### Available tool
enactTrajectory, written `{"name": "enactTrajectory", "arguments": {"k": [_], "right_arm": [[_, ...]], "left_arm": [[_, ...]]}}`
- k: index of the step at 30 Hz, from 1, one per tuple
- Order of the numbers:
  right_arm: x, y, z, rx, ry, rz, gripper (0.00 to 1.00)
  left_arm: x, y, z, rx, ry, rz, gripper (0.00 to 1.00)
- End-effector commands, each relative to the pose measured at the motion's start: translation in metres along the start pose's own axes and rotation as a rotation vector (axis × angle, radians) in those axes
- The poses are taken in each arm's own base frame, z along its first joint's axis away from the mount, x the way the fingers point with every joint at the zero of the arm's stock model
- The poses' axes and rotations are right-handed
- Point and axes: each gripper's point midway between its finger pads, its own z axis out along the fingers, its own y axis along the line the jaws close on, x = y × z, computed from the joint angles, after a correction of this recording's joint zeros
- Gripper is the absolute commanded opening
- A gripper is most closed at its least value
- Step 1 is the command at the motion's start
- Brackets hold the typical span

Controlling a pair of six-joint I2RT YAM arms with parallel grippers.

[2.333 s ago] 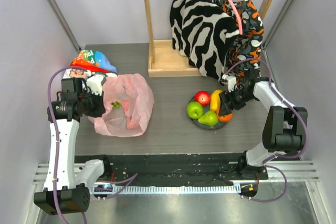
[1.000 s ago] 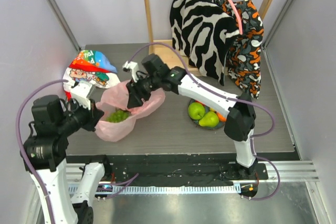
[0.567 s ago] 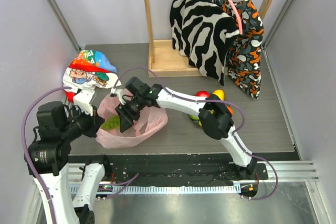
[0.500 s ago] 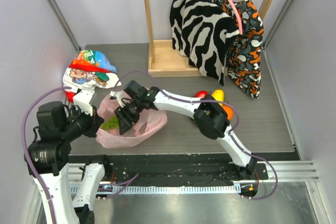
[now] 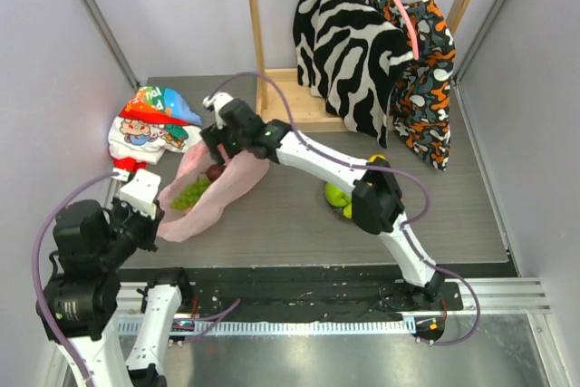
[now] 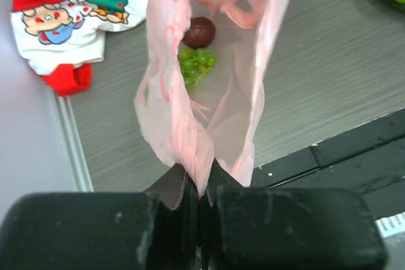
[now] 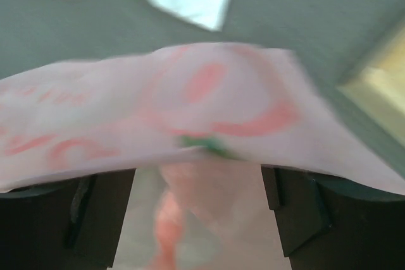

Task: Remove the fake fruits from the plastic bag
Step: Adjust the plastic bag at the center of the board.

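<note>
the fake fruits, among them a grape bunch, lie midway inside the plastic bag. we see the left end effector clamped on its near end; the right end effector, jaws spread, sits at the far mouth, nearer them.

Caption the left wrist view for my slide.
The left claw pinches the pink plastic bag, green grapes and a dark fruit inside.
</note>
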Motion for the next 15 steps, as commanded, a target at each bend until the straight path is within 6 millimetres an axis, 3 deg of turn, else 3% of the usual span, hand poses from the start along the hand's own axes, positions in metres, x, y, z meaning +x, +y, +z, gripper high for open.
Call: {"name": "enactTrajectory", "arguments": {"k": [1,4,6,7,10,11,13,15], "right_arm": [[-0.026,-0.088,-0.037,0.323,-0.069,-0.074,0.86],[-0.027,-0.118,-0.052,0.373,-0.066,-0.07,0.86],[-0.013,-0.12,-0.056,0.343,-0.031,-0.073,0.87],[-0.02,-0.118,-0.07,0.314,-0.043,-0.092,0.86],[0.018,-0.079,-0.077,0.063,0.051,-0.144,0.84],[0.012,-0.056,-0.095,-0.05,0.031,-0.16,0.82],[0.037,-0.042,-0.11,-0.138,0.084,-0.176,0.82],[0.034,-0.021,-0.141,-0.256,0.062,-0.225,0.83]], "left_arm": [[0.058,-0.015,-0.017,0.027,0.166,0.059,0.0],[0.065,-0.014,-0.021,0.005,0.148,0.123,0.0],[0.071,-0.015,-0.02,0.01,0.15,0.142,0.0],[0.073,-0.017,-0.021,0.01,0.139,0.149,0.0],[0.076,-0.025,-0.018,0.041,0.121,0.153,0.0],[0.077,-0.028,-0.016,0.052,0.117,0.152,0.0],[0.081,-0.034,-0.01,0.093,0.115,0.163,0.0],[0.084,-0.036,-0.005,0.097,0.117,0.158,0.0]]}}
